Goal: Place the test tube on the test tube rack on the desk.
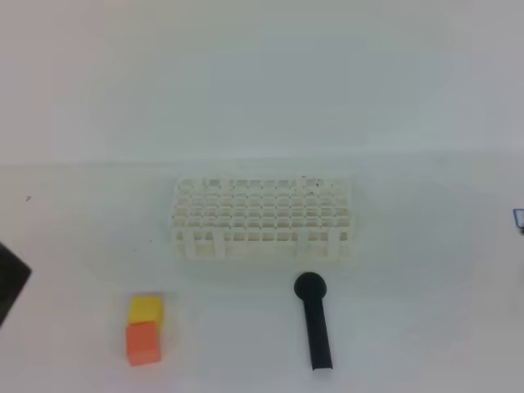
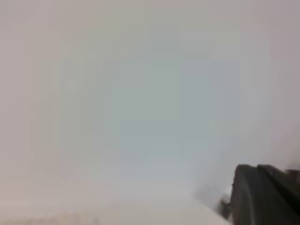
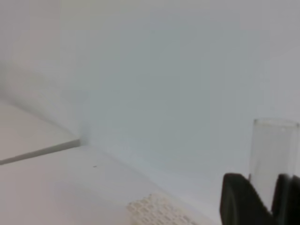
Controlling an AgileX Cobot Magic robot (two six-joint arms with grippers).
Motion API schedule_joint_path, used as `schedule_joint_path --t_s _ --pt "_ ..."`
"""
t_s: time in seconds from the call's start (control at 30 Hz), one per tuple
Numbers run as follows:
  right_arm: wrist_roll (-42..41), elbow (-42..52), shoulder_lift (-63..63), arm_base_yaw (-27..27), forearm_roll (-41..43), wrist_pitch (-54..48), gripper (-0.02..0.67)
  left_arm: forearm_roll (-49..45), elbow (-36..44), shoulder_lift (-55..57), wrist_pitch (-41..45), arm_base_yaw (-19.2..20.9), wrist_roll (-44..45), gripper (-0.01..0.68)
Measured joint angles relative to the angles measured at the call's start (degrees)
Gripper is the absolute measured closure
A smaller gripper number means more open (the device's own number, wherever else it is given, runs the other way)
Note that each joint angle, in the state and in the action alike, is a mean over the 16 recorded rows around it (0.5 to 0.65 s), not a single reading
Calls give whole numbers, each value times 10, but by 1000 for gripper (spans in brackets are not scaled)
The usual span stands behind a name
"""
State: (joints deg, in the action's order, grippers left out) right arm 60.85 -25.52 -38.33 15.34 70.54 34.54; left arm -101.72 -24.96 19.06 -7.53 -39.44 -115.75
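The white test tube rack (image 1: pixel 262 217) stands at the middle of the white desk (image 1: pixel 426 311); a corner of its hole grid shows low in the right wrist view (image 3: pixel 157 211). In the right wrist view, my right gripper (image 3: pixel 265 199) is shut on the clear test tube (image 3: pixel 274 150), which stands upright between two dark fingers (image 3: pixel 239 199), above and apart from the rack. My right gripper is out of the high view. Of my left gripper, only a dark part shows in the left wrist view (image 2: pixel 267 194) and a dark shape at the left edge of the high view (image 1: pixel 8 282).
A black round-headed stick (image 1: pixel 315 323) lies in front of the rack. A yellow cube (image 1: pixel 146 309) and an orange cube (image 1: pixel 143 342) sit touching at the front left. A small blue object (image 1: pixel 518 217) shows at the right edge.
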Motion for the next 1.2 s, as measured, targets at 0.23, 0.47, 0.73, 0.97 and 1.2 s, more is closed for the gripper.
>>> schedule_joint_path --t_s 0.23,0.47,0.73,0.97,1.2 --pt "-165 -32 -191 17 -148 137 521 0 94 -38 109 0 -15 673" --pt "-288 -146 -413 90 -227 205 521 0 131 -40 209 0 -14 673" --pt "-420 -326 -627 208 -330 175 521 0 138 -40 258 0 -5 673" --pt "-524 -470 -764 266 -438 128 521 -1 138 -40 254 0 2 673" --pt "-579 -582 -863 282 -512 102 521 -1 138 -40 256 0 2 673"
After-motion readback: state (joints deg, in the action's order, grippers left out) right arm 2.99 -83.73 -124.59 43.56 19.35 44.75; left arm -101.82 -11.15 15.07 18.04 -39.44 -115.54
